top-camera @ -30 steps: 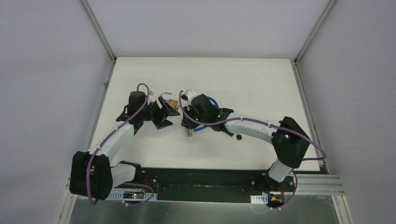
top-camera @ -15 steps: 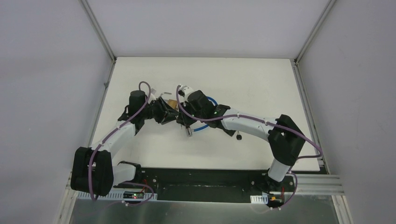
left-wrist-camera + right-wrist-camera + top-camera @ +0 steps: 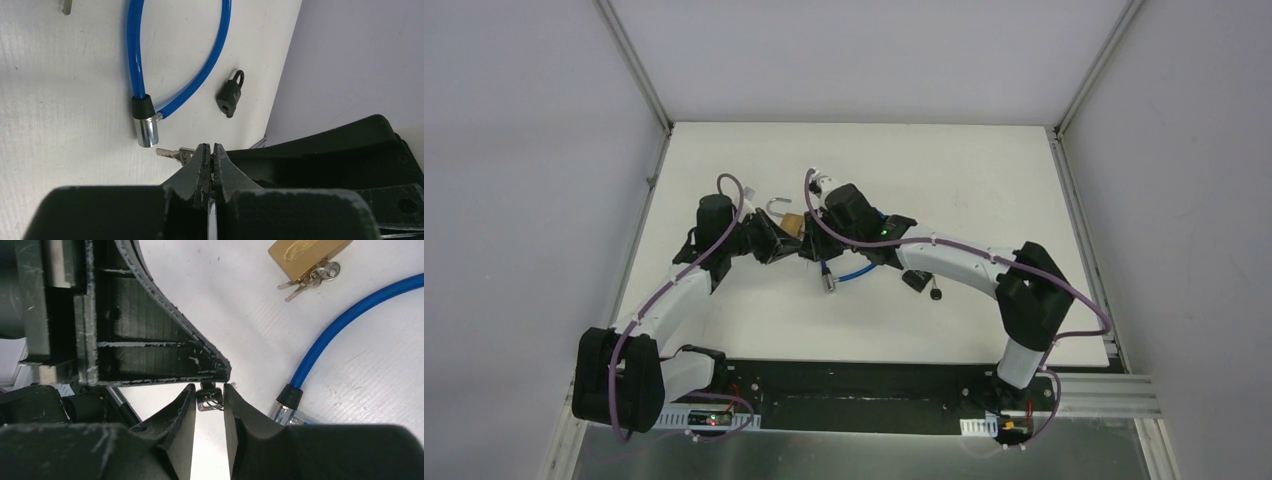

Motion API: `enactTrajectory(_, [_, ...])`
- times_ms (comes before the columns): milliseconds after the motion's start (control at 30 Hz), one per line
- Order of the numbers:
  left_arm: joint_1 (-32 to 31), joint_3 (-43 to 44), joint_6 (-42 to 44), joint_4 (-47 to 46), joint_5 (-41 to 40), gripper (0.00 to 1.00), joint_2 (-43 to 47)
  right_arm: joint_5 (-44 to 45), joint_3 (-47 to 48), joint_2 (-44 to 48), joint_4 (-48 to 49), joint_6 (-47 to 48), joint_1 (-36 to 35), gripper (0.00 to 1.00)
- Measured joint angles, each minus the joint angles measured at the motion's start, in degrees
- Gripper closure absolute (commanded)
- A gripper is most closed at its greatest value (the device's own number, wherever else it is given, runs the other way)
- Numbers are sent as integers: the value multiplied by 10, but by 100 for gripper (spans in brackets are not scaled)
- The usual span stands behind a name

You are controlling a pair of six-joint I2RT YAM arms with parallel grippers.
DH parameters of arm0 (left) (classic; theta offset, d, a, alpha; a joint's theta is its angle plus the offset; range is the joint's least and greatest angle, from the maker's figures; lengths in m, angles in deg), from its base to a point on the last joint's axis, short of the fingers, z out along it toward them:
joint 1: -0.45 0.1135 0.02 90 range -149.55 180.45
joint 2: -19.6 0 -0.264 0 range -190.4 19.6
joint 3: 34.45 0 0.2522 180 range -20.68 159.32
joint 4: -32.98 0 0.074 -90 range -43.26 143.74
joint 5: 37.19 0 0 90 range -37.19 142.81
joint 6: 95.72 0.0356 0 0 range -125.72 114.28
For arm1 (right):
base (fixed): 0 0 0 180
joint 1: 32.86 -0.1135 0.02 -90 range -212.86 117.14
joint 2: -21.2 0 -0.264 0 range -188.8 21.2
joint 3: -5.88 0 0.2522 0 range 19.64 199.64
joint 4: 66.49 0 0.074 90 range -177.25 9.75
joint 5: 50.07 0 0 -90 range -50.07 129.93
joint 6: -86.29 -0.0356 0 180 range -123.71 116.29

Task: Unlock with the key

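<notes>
A small silver key (image 3: pixel 170 152) pokes out sideways from the tips of my left gripper (image 3: pixel 210 148), which is shut on it. In the right wrist view the key's head (image 3: pixel 207 401) sits between the parted fingers of my right gripper (image 3: pixel 209 390), just under a left finger (image 3: pixel 150 340). The two grippers meet tip to tip left of the table's middle (image 3: pixel 796 245). A brass padlock (image 3: pixel 306 257) lies just beyond them with a key bunch (image 3: pixel 310 282) at its keyhole. A blue cable lock (image 3: pixel 132 55) with a chrome end (image 3: pixel 146 132) lies beside them.
A small black padlock (image 3: pixel 231 93) lies on the white table (image 3: pixel 984 180) right of the cable lock, under the right forearm (image 3: pixel 954 262). Grey walls close in the table on three sides. A metal piece (image 3: pixel 64 5) lies at the far edge of the left wrist view.
My right gripper moved left to the left gripper, which shut on the key. The right gripper's fingers have spread a little around the key's head.
</notes>
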Motion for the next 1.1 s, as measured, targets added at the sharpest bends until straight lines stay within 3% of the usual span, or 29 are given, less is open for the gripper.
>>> enactTrajectory(167, [-1,24,2,14,9,100,12,-9,0,3,-2,-34,12,37])
enactTrajectory(333, [-1,115,55,57,18,100,58,-28,-23,60,47,-68,26,26])
enactTrajectory(667, [-5,292,211,83,89,100,115,-92,-94,219,268,-163,79,18])
enactTrajectory(900, [-5,351,138,-69,157,100,107,-150,-67,222,334,-202,83,24])
enactTrajectory(1100, [-5,362,104,-121,162,100,107,-197,-44,222,398,-219,83,21])
